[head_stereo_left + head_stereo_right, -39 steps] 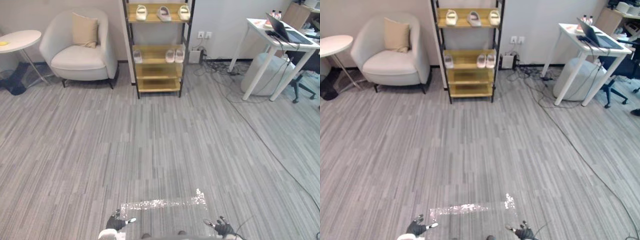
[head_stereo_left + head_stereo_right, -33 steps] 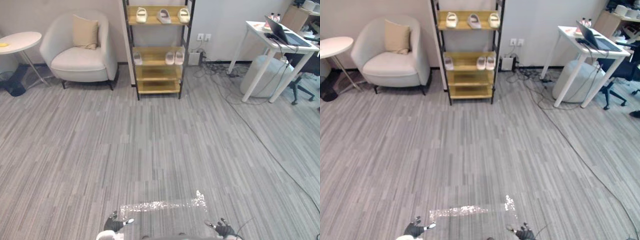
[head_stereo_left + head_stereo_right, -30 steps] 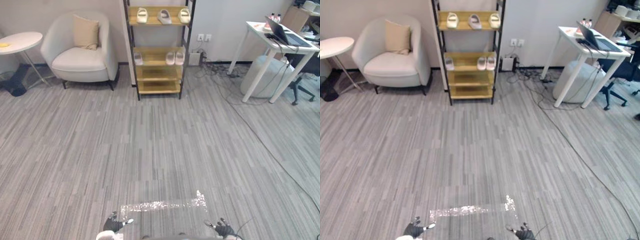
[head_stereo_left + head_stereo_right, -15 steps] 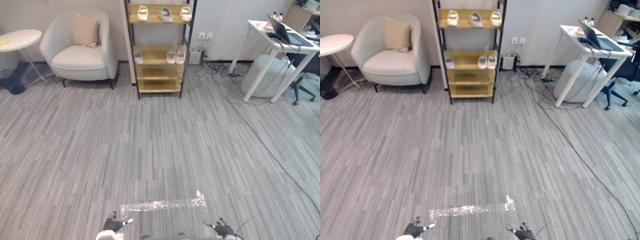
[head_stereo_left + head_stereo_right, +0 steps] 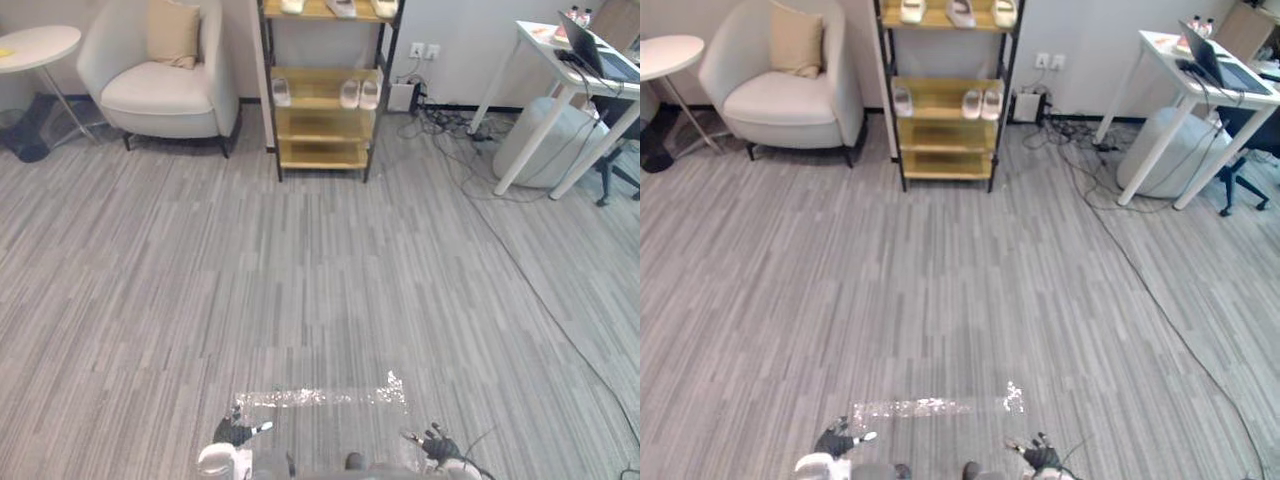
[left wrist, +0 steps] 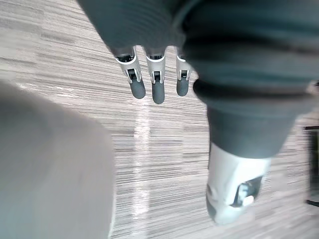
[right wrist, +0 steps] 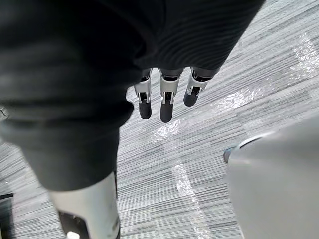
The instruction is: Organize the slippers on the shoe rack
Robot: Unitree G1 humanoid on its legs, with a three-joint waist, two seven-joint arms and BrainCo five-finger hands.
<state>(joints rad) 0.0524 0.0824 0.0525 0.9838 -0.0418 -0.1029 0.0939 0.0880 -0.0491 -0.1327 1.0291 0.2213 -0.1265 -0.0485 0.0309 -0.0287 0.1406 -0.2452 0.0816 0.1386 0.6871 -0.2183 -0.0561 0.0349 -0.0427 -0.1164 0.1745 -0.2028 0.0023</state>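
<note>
Left hand (image 5: 237, 432) low over grey striped carpet floor (image 5: 320, 280), fingers straight, holding nothing, right hand (image 5: 437, 443) likewise, pale slippers (image 5: 359, 93) far ahead on black-framed wooden shoe rack (image 5: 318, 152)

Bright even rm light, glare strip (image 5: 320, 397) on floor (image 5: 300, 250), soft shadows

One shoe rack (image 5: 945, 138) at top centre holds six slippers (image 5: 972, 103): three on its top shelf, three on the second shelf. Upper left: one armchair (image 5: 785, 100) with one cushion (image 5: 800, 42), and one round side table (image 5: 670, 50). Upper right: one white desk (image 5: 1168, 52) with one laptop (image 5: 1230, 72). Bottom edge: two robot hands, the left hand (image 5: 235, 432) and the right hand (image 5: 437, 443).
</note>
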